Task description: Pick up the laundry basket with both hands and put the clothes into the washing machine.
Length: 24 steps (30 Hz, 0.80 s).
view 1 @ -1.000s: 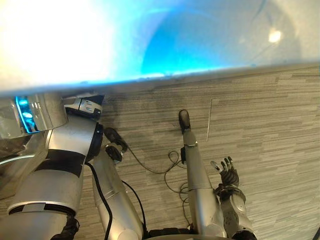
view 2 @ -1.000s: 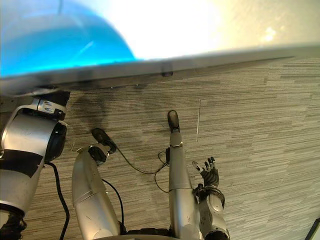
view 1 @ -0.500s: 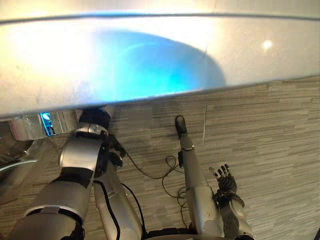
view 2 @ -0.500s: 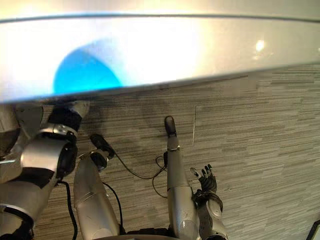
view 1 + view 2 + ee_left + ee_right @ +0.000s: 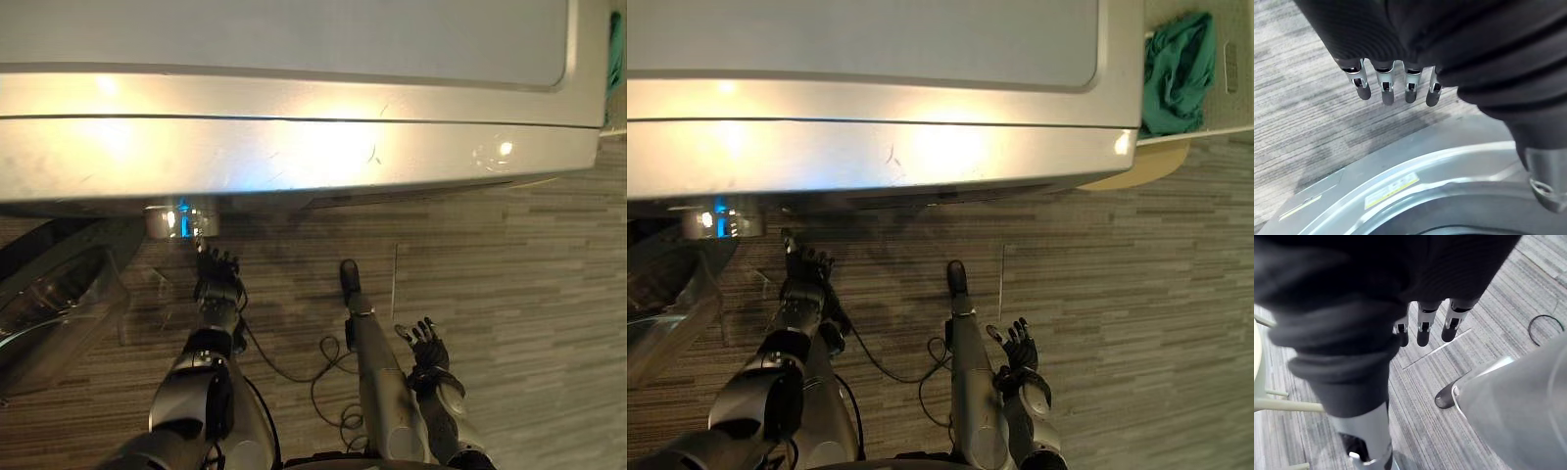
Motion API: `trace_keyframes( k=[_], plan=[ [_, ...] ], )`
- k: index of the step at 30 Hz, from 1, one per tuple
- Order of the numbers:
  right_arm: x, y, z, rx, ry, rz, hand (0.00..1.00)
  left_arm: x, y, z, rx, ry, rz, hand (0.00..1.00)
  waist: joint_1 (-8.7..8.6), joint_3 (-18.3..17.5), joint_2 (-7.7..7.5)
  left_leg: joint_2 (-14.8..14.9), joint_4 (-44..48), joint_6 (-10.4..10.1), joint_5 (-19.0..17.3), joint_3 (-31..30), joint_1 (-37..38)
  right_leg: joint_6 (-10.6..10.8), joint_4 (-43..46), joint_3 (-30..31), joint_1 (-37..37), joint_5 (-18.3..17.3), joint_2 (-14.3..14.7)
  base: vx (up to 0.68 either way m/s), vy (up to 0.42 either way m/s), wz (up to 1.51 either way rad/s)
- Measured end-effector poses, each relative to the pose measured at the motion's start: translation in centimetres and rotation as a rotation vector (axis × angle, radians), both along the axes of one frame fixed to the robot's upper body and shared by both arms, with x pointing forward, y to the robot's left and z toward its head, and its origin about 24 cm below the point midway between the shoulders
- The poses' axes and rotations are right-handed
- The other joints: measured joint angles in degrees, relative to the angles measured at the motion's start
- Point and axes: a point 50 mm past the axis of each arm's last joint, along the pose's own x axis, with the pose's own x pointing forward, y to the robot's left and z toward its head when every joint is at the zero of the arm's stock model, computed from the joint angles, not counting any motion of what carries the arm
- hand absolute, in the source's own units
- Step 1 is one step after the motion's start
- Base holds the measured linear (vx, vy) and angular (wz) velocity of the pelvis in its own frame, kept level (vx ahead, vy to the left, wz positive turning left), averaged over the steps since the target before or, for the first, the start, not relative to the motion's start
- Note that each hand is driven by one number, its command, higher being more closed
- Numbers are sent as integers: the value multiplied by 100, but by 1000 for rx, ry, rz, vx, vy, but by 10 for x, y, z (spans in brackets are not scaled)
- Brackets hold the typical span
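The silver washing machine [image 5: 294,147] spans the far side of the view from above. Its round glass door [image 5: 59,294] stands open at the lower left, and its silver rim [image 5: 1449,166] shows just past my left hand. A green garment [image 5: 1176,69] lies in a white laundry basket [image 5: 1215,129] beyond the machine's right corner. My left hand [image 5: 217,282] hangs in front of the machine near the door, fingers [image 5: 1383,88] straight and holding nothing. My right hand [image 5: 1017,348] hangs low at the right, fingers [image 5: 1422,330] spread and empty, far from the basket.
A cream-coloured stand [image 5: 1136,164] sits under the basket, and its pale legs [image 5: 1273,405] show beside my right hand. Grey striped carpet [image 5: 509,294] covers the floor in front of the machine.
The camera has tilted, so more of the machine's top and the basket have come into view. My left arm has drawn back from the machine's front. The right hand has barely moved.
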Motion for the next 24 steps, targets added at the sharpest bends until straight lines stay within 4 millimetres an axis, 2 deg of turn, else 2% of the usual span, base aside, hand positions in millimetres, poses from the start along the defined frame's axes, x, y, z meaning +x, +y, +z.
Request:
trace_keyframes(
  k=[1, 4, 5, 7, 8, 11, 12, 13, 14, 16, 18, 19, 21, 23, 24],
  plan=[
    [-2, -1, -4, -7, 23, 5, 0, -13, 0, -14, 50, 51, -20, 0, 7, -64, 25, -104, -172, 7, 81, -2, 227, -6, -13, -61, 187, -4, -46, 0, -12, 45],
    [-14, -1, -18, -21, 108, 23, 0, -53, -9, -54, 233, 222, -153, 0, 21, -304, 100, -307, -552, 2, 179, 4, 861, -196, -89, -265, 772, -181, -214, 5, -28, 38],
    [-23, -1, -27, -29, 169, 42, 0, -81, -19, -78, 278, 331, -234, 0, 34, -544, 164, -428, -743, -20, 204, 3, 1186, -210, -100, -379, 1081, -420, -336, 10, -56, 41],
    [-30, -2, -34, -39, 214, 54, 0, -110, -29, -99, 309, 436, -316, 0, 37, -746, 304, -514, -1024, -30, 314, -42, 1516, -241, -83, -497, 1347, -502, -390, 20, -74, 41],
    [-38, -3, -41, -44, 258, 75, 0, -139, -33, -116, 334, 533, -386, 0, 38, -976, 431, -627, -1405, -113, 512, -52, 1862, -283, -58, -579, 1564, -601, -444, 32, -86, 39],
    [-51, -15, -49, -63, 316, 80, 0, -168, -37, -130, 275, 599, -381, 0, 53, -1273, 667, -802, -2077, -161, 874, -166, 2493, -326, 44, -813, 1999, -821, -541, 60, -89, 50],
    [-58, -22, -53, -68, 346, 75, 0, -180, -37, -135, 189, 611, -315, 0, 55, -1372, 786, -824, -2267, -194, 972, -279, 2755, -361, 90, -973, 2250, -948, -563, 59, -102, 59],
    [-67, -30, -56, -75, 379, 61, 0, -189, -35, -138, 128, 619, -253, 0, 77, -1480, 881, -829, -2272, -193, 1024, -414, 2925, -379, 165, -1108, 2491, -1088, -579, 55, -100, 60],
    [-71, -32, -58, -87, 397, 64, 0, -193, -35, -139, 100, 621, -223, 0, 92, -1512, 906, -830, -2218, -185, 1044, -463, 2973, -397, 185, -1161, 2610, -1148, -592, 26, -89, 55],
    [-87, -36, -66, -122, 482, 77, 0, -205, -30, -142, 88, 645, -190, 0, 209, -1640, 856, -829, -1688, -3, 1186, -496, 3040, -444, 138, -1254, 3024, -1279, -664, -7, -85, 28],
    [-92, -35, -69, -128, 522, 96, 0, -211, -26, -143, 119, 673, -203, 0, 331, -1661, 824, -739, -942, 139, 1287, -615, 2870, -461, 16, -1265, 3314, -1278, -660, -18, -83, -2],
    [-94, -33, -71, -118, 537, 99, 0, -213, -25, -144, 139, 688, -224, 0, 326, -1721, 828, -700, -505, 257, 1375, -790, 2689, -490, -77, -1286, 3445, -1258, -634, -23, -63, -5],
    [-96, -32, -72, -108, 547, 95, 0, -219, -25, -146, 151, 714, -250, 0, 327, -1821, 917, -597, -200, 278, 1405, -827, 2611, -532, -252, -1290, 3615, -1203, -556, 5, -7, -4],
    [-99, -34, -73, -93, 559, 74, 0, -217, -29, -146, 175, 722, -295, 0, 333, -1848, 968, -545, 449, 126, 1100, -847, 2451, -579, -510, -1306, 3837, -1021, -466, 23, 76, -13],
    [-101, -34, -74, -88, 570, 67, 0, -216, -31, -146, 208, 729, -338, 0, 345, -1866, 993, -690, 750, 56, 653, -814, 2467, -562, -658, -1240, 3909, -924, -407, 23, 137, -26]
  ],
)
